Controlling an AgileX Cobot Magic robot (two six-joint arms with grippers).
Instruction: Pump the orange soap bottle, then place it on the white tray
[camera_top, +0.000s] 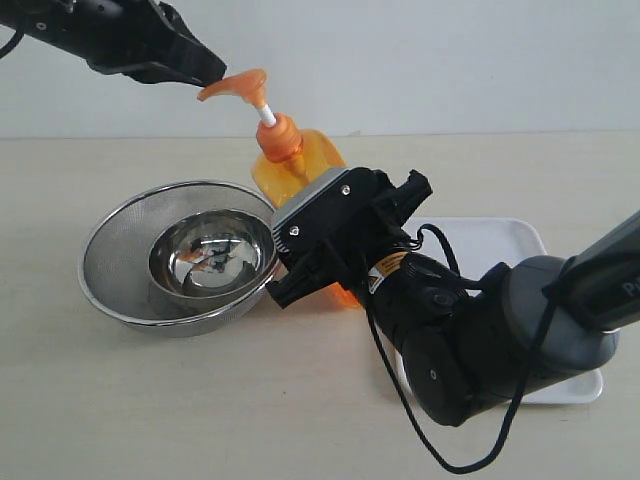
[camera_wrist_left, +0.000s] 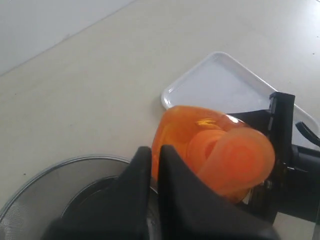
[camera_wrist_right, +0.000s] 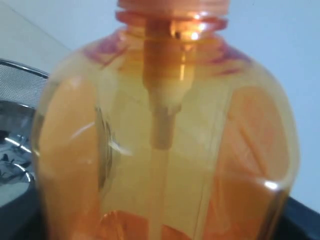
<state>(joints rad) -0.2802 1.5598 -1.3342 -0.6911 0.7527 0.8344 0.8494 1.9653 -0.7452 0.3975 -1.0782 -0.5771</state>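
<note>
Exterior view showed the bottle on the counter beside the tray, its body held by the right tool. The closed, empty left tool was at the raised pump. Pumping seemed the step in hand, needing a straight downward press.

Pale beige tabletop against a plain white wall

- Round silver wire-mesh strainer bowl resting on the pale beige counter.
- Smaller shiny round steel bowl nested inside the strainer.
</note>
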